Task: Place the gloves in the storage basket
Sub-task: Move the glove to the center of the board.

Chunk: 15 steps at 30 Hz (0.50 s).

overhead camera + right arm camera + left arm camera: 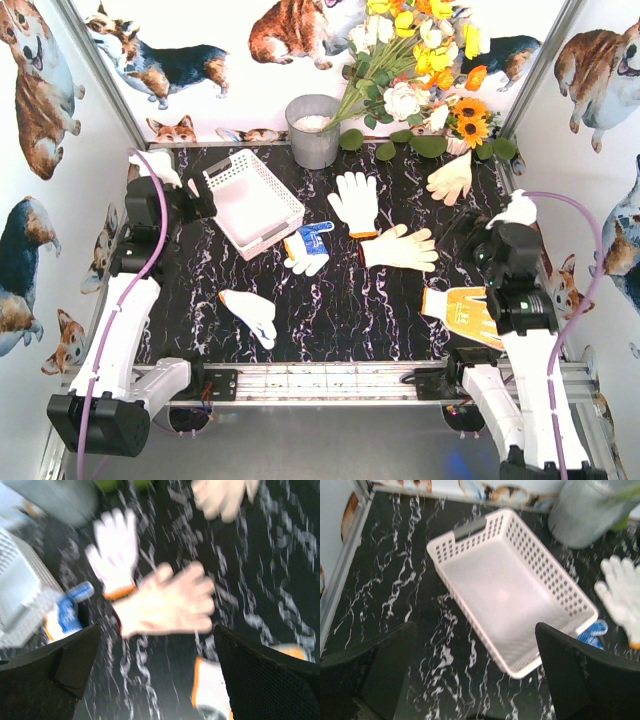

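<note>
a black marble-patterned table [370,300] carries everything. the white lattice basket [280,185] sits askew near the far left corner, with a grey metal bucket [313,132] at the far edge beside it. a white glove with an orange cuff [355,202] lies mid-table, and a cream glove [400,248] lies just nearer and to its right. a blue-and-white glove [308,248] lies just beside the basket's near corner. a second white glove [250,313] lies toward the near edge, left of centre. a pale cream glove [452,178] lies by the far right corner, and an orange-and-white glove [465,310] by the right edge, near the front.

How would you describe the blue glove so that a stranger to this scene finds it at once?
Find the white lattice basket at the left rear of the black marble table. Just off its near right corner lies a small glove. It is the only one with blue on it; the other gloves are white, cream or orange.
</note>
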Available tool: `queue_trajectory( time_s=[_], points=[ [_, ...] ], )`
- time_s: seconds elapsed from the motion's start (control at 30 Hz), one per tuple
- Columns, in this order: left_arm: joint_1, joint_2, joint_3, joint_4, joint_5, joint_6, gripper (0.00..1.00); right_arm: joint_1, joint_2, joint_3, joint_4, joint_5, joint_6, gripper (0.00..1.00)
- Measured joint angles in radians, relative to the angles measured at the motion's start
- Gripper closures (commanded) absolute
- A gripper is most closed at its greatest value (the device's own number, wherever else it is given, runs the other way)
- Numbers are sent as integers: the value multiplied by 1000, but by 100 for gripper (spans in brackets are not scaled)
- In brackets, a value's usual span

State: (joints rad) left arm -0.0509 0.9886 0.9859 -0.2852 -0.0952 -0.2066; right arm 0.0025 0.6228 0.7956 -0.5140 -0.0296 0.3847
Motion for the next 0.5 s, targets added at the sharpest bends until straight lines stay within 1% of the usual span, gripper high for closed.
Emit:
queue_trajectory(
  time_s=[0.07,0.23,0.37,0.5],
  points=[
    [0,-2,-4,-51,15,26,0,2,31,1,-108,0,17,0],
    [0,-29,-54,-91,42,43,0,2,101,0,-327,25,78,1],
    [0,-42,-59,-100,60,51,0,13,213,10,-424,29,116,5],
    [0,-49,-70,-100,81,51,0,85,363,20,-464,44,155,13]
  ],
)
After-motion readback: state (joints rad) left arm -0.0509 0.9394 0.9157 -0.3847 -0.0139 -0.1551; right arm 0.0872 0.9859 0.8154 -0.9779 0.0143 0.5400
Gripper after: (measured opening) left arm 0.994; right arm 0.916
